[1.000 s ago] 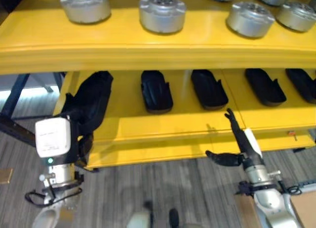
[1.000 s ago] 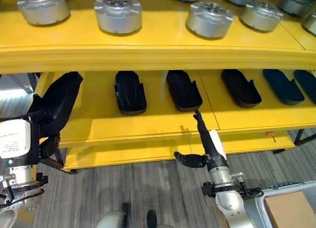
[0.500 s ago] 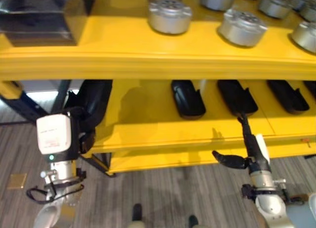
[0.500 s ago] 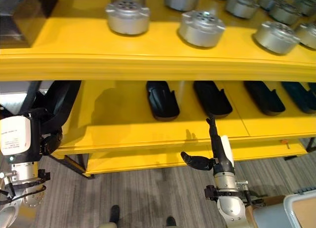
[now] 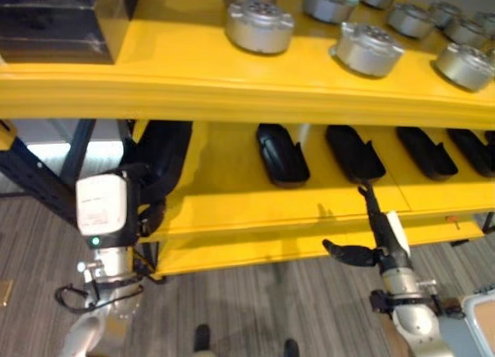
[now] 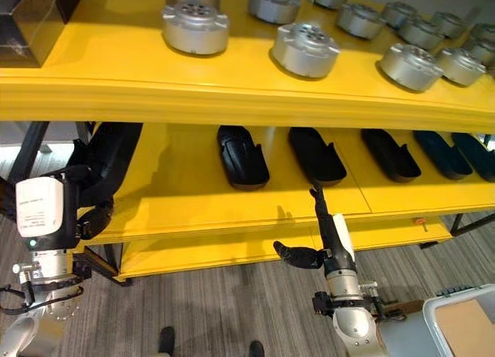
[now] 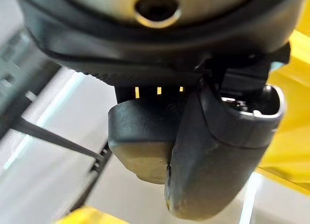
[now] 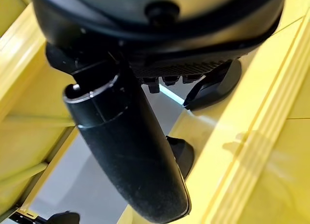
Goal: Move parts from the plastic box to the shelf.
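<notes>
Nearest to me is the grey wood-grain plank floor (image 5: 255,311), and at the lower right corner of the right eye view stands the pale plastic box (image 6: 464,326), with a tan panel showing inside its rim.

My right hand (image 6: 325,241) is raised in front of the yellow metal shelf (image 5: 232,86). Its fingers (image 6: 319,206) are straight, pointing up at the front lip of the shelf's lower deck, and the thumb juts out sideways toward my left. It holds nothing. In the right wrist view the thumb (image 8: 131,151) reaches out bare over the yellow edge.

My left hand (image 5: 143,195) is up at the left end of the lower deck, with the white-cased wrist unit below it. Its fingers are curled round a long black moulded plastic part (image 5: 158,152), which leans upward from my grip with its far end under the upper deck. In the left wrist view the dark part (image 7: 208,151) sits against my palm.

Farther in, a row of black tray-shaped parts (image 6: 242,156) lies side by side on the lower deck, running off to the right. On the upper deck stand round silver metal castings (image 6: 195,28) with holes in their tops, in a line receding to the right, and a dark box (image 5: 58,21) sits at the far left of that deck.
</notes>
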Controlling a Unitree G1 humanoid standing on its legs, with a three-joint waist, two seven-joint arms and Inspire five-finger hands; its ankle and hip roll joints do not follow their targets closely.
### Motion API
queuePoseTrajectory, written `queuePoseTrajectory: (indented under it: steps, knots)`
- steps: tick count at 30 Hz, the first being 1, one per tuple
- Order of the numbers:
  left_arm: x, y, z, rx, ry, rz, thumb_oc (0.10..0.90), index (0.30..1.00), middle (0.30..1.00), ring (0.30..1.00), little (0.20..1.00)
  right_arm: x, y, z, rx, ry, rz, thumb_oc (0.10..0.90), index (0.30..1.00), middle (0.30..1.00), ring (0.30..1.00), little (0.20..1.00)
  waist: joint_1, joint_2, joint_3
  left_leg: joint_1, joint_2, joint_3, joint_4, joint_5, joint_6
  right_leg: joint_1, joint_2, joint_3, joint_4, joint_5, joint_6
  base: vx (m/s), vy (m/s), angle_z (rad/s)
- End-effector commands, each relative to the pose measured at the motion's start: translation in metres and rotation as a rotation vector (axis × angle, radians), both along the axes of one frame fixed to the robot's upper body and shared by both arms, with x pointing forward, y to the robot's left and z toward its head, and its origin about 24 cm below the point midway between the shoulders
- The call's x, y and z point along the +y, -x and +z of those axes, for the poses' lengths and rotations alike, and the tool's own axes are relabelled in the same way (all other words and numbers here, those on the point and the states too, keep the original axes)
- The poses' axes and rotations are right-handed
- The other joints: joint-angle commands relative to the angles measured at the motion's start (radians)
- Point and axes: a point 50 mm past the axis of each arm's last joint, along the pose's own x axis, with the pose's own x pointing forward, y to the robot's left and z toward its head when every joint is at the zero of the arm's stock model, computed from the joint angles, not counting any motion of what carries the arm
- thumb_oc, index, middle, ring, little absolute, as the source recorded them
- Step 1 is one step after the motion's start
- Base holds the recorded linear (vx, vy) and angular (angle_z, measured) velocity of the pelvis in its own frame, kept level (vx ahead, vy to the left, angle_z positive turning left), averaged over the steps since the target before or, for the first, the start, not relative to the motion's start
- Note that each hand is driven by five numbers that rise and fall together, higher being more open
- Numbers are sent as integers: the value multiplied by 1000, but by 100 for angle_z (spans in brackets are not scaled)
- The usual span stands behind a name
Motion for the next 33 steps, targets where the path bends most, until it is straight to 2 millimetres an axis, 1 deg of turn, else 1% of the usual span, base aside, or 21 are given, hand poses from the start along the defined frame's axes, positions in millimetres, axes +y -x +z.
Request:
queuePoseTrajectory:
  steps: [1, 4, 7, 8, 10, 11, 14, 15, 18, 19, 20, 21, 24, 27, 29, 30, 33]
  knots:
    - [-11, -19, 47, -249, -69, -54, 400, 300, 300, 300, 300, 0, -11, 44, -214, 46, 79, 900, 1000, 1000, 1000, 1000, -25, 47, -83, 21, 71, 34, 70, -99, 32, -60, 12, 26, 62, -34, -26, -27, -62, -5]
    - [-10, -26, 49, -256, -78, -35, 400, 300, 300, 300, 300, 0, -10, 46, -220, 41, 89, 900, 1000, 1000, 1000, 1000, -32, 43, -53, 7, 81, 32, 79, -93, 25, -78, 24, 26, 80, -40, -31, -68, -61, -6]
    - [-9, -37, 54, -285, -80, -5, 400, 300, 300, 300, 300, 1, -13, 52, -253, 24, 100, 900, 1000, 1000, 1000, 1000, -41, 45, 1, -38, 96, 21, 109, -81, 13, -128, 38, 24, 135, -54, -40, -142, -65, -1]
    - [-9, -38, 55, -289, -80, -5, 400, 300, 300, 300, 300, 1, -13, 53, -256, 24, 99, 900, 1000, 1000, 1000, 1000, -41, 46, 1, -44, 97, 19, 113, -81, 12, -134, 39, 24, 142, -57, -40, -124, -34, 13]
    - [-7, -46, 59, -312, -66, 31, 400, 300, 300, 300, 300, 5, -17, 58, -279, 23, 118, 900, 1000, 1000, 1000, 1000, -46, 49, 29, -71, 100, 12, 128, -75, 10, -172, 48, 28, 176, -59, -44, -96, -29, 4]
    - [-7, -47, 60, -314, -66, 31, 400, 300, 300, 300, 300, 5, -17, 58, -281, 23, 117, 900, 1000, 1000, 1000, 1000, -46, 50, 29, -75, 101, 11, 131, -75, 9, -176, 49, 28, 181, -61, -45, -86, -30, -2]
    - [4, -56, 69, -361, -60, 124, 400, 300, 300, 300, 300, 9, -20, 65, -316, 32, 144, 900, 1000, 1000, 1000, 1000, -53, 49, 63, -114, 110, 7, 142, -66, 10, -240, 64, 35, 219, -65, -49, -97, -31, -3]
    - [3, -57, 69, -363, -59, 124, 400, 300, 300, 300, 300, 9, -21, 65, -318, 32, 144, 900, 1000, 1000, 1000, 1000, -53, 50, 61, -119, 110, 6, 144, -66, 10, -246, 64, 35, 223, -66, -49, -89, -11, -3]
    - [18, -64, 76, -378, -80, 217, 400, 300, 300, 300, 300, 11, -23, 69, -330, 36, 160, 900, 1000, 1000, 1000, 1000, -63, 47, 80, -150, 112, 9, 157, -62, 7, -284, 71, 44, 241, -66, -49, -61, -6, -5]
    - [18, -65, 76, -380, -81, 217, 400, 300, 300, 300, 300, 11, -23, 69, -331, 35, 160, 900, 1000, 1000, 1000, 1000, -63, 46, 81, -153, 112, 9, 158, -62, 7, -287, 71, 44, 242, -66, -49, -59, 2, -7]
    - [25, -68, 77, -374, -88, 259, 400, 300, 300, 300, 300, 13, -23, 71, -341, 36, 176, 900, 1000, 1000, 1000, 1000, -69, 43, 89, -164, 113, 8, 162, -61, 7, -302, 73, 48, 246, -65, -50, -37, 2, -3]
    - [25, -69, 78, -377, -87, 260, 400, 300, 300, 300, 300, 13, -24, 72, -343, 35, 176, 900, 1000, 1000, 1000, 1000, -68, 43, 88, -168, 113, 9, 163, -61, 7, -305, 73, 48, 248, -65, -49, -50, 2, -4]
    - [34, -76, 82, -365, -111, 308, 400, 300, 300, 300, 300, 16, -25, 76, -360, 33, 201, 900, 1000, 1000, 1000, 1000, -78, 36, 103, -186, 115, 7, 173, -59, 5, -327, 77, 53, 257, -62, -49, -34, -6, -3]
    - [38, -80, 85, -343, -149, 322, 400, 300, 300, 300, 300, 19, -25, 77, -362, 25, 220, 900, 1000, 1000, 1000, 1000, -83, 30, 114, -198, 118, 8, 180, -59, 3, -340, 81, 56, 261, -60, -49, -25, -8, -4]
    - [40, -87, 84, -306, -182, 330, 400, 300, 300, 300, 300, 22, -26, 78, -365, 23, 239, 900, 1000, 1000, 1000, 1000, -90, 25, 122, -205, 120, 10, 184, -59, 2, -348, 84, 60, 263, -59, -48, -25, -3, -7]
    - [37, -93, 84, -278, -219, 312, 400, 300, 300, 300, 300, 23, -26, 78, -368, 21, 249, 900, 1000, 1000, 1000, 1000, -95, 22, 129, -207, 120, 12, 186, -59, 1, -351, 84, 61, 264, -57, -47, -12, 0, -7]
    - [34, -99, 85, -251, -264, 289, 400, 300, 300, 300, 300, 23, -26, 80, -374, 20, 257, 900, 1000, 1000, 1000, 1000, -97, 22, 136, -207, 120, 13, 188, -60, 1, -351, 84, 64, 266, -57, -47, -2, 1, -2]
